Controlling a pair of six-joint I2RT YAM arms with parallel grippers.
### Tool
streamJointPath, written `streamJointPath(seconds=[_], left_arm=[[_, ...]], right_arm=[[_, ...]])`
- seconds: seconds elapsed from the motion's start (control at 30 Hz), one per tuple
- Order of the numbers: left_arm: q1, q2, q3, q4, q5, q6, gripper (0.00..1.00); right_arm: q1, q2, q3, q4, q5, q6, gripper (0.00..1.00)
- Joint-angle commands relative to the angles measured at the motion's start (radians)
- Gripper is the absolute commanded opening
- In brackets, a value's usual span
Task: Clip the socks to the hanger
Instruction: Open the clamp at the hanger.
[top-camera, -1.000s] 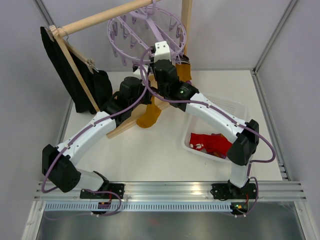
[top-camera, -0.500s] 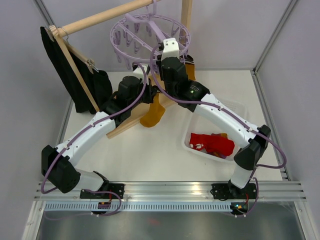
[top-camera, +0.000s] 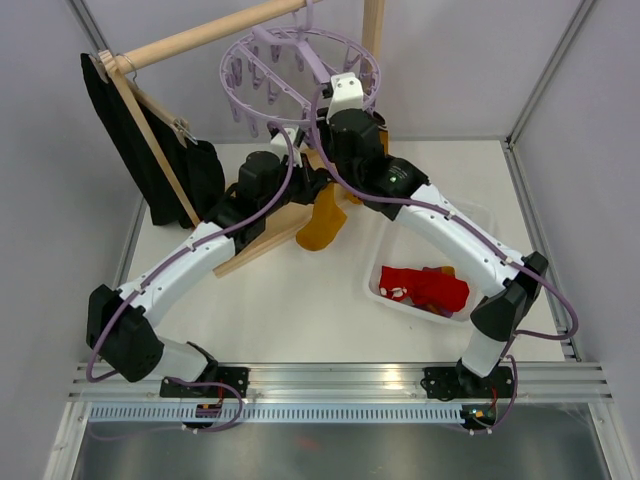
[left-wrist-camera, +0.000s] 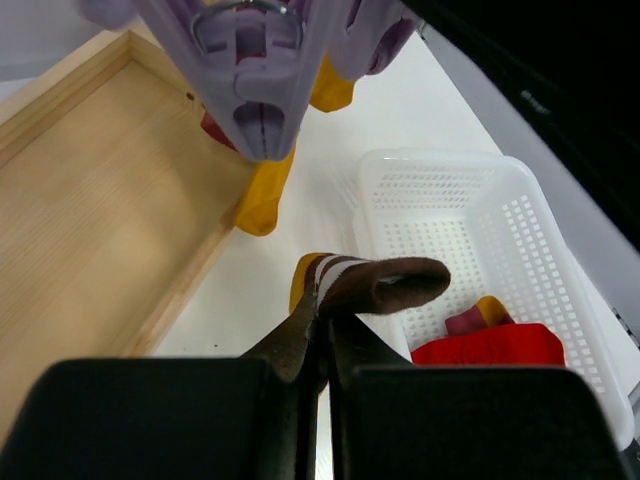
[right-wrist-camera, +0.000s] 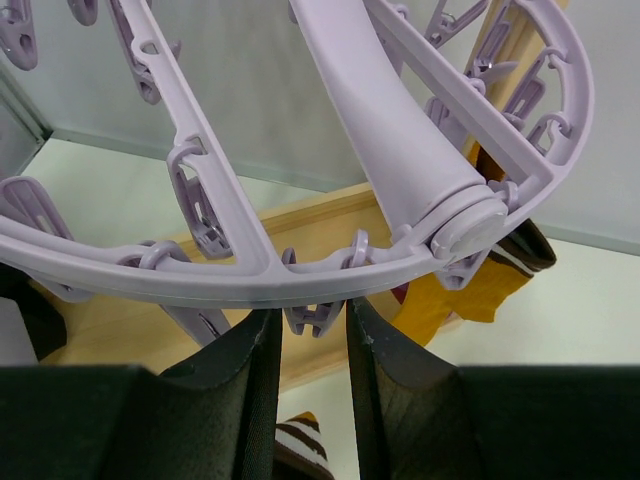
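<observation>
One mustard sock (left-wrist-camera: 385, 283) with brown, white-striped cuff hangs from left pincer (left-wrist-camera: 322, 322).

Two robot arms: left end effector (left-wrist-camera: 322, 330), right end effector (right-wrist-camera: 312, 335). One lavender hanger (right-wrist-camera: 400, 140) above them. One white basket (left-wrist-camera: 452, 205) below. At least two mustard socks (top-camera: 325, 225); number of red socks (top-camera: 420, 286) unclear.

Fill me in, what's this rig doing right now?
The left hand is shut on a mustard sock by its brown cuff, holding it under the lavender hanger. The right hand is up at the hanger's ring, jaws closed on a peg. More socks wait in the white basket.
</observation>
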Motion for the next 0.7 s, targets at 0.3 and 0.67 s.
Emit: streamJointPath(seconds=[0.3,0.67], left_arm=[[-0.001,0.026,-0.01,0.138,0.083,-0.039,0.02],[-0.001,0.129,0.107,0.128,-0.02,-0.112,0.02]], right_arm=[[-0.081,-0.08,0.024,-0.066,-0.221,0.072,0.0],[-0.097,-0.1,0.026,-0.077,-0.238,0.066,0.0]])
